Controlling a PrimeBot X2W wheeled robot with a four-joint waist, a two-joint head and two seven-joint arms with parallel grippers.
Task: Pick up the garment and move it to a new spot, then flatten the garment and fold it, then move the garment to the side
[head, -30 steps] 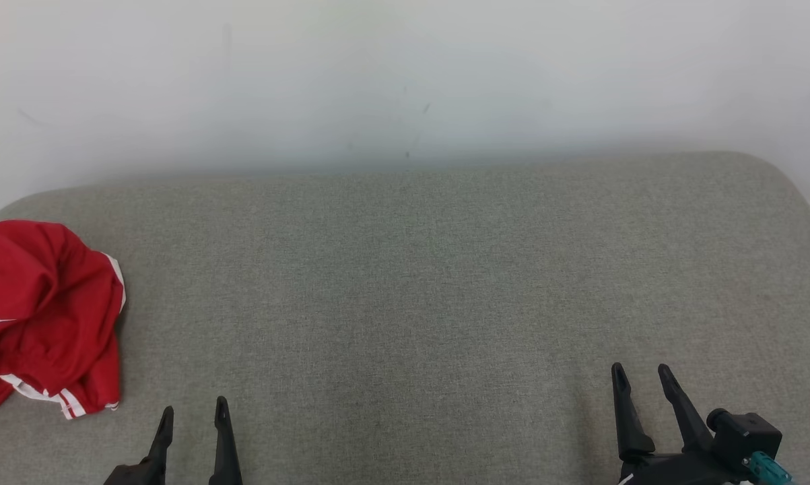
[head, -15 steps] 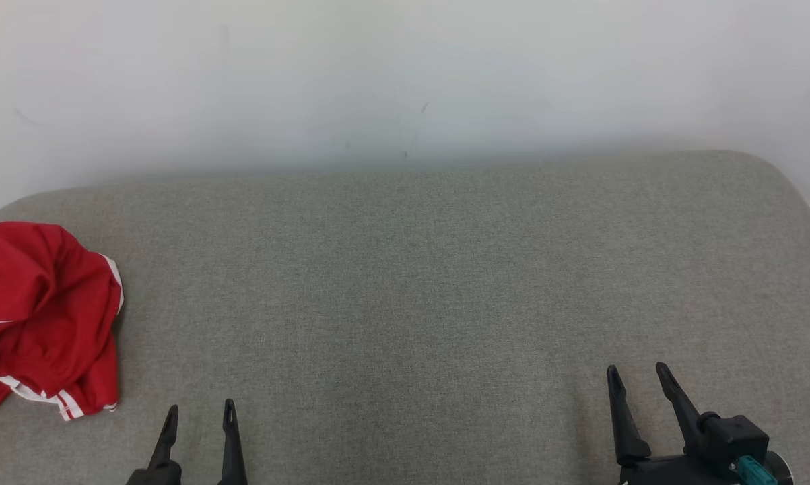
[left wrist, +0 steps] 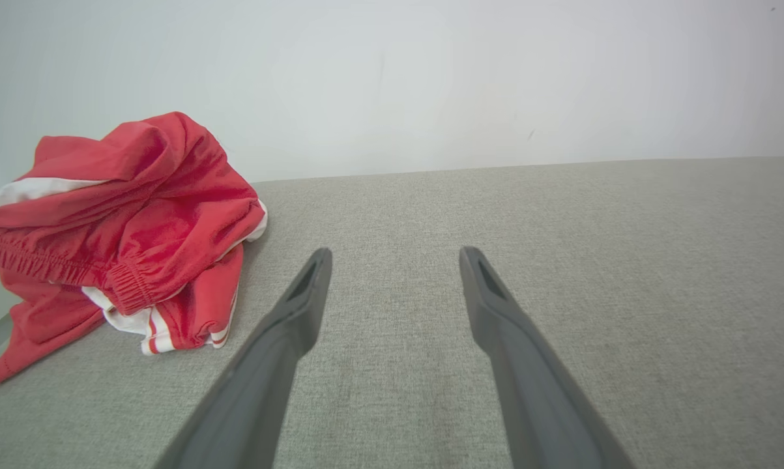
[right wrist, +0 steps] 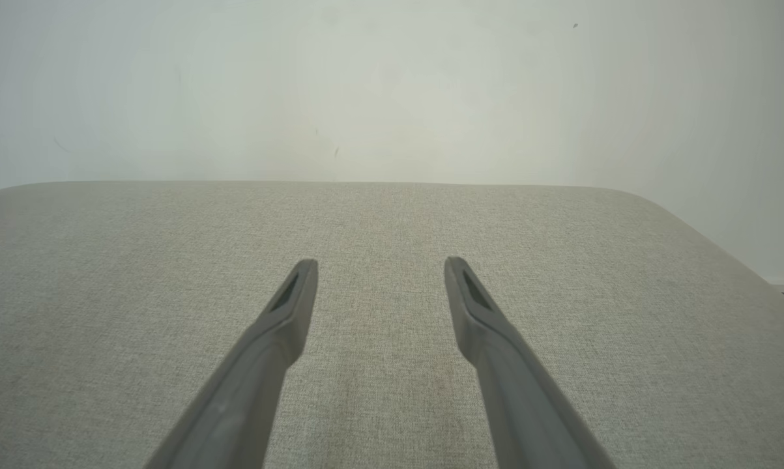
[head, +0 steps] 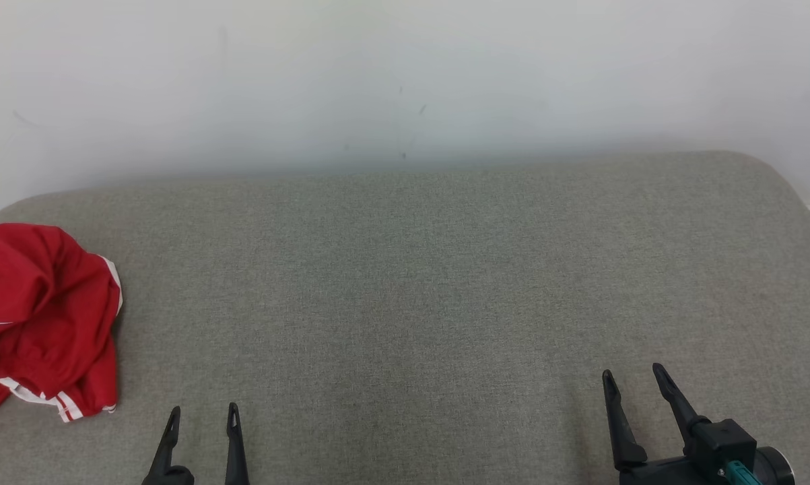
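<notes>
Red garment (head: 41,316) w/ white stripes, crumpled on grey cushion (head: 405,283); L pincer (head: 203,408), R pincer (head: 632,369) wide

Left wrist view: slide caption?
Left gripper, fingers open, above the grey upholstered surface; crumpled red white-striped garment lies untouched to its left.

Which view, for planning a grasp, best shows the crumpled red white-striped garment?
Left wrist view: the crumpled red garment is close, nearly whole, folds clear. Head view crops it at the left edge; right wrist view catches a sliver.
</notes>
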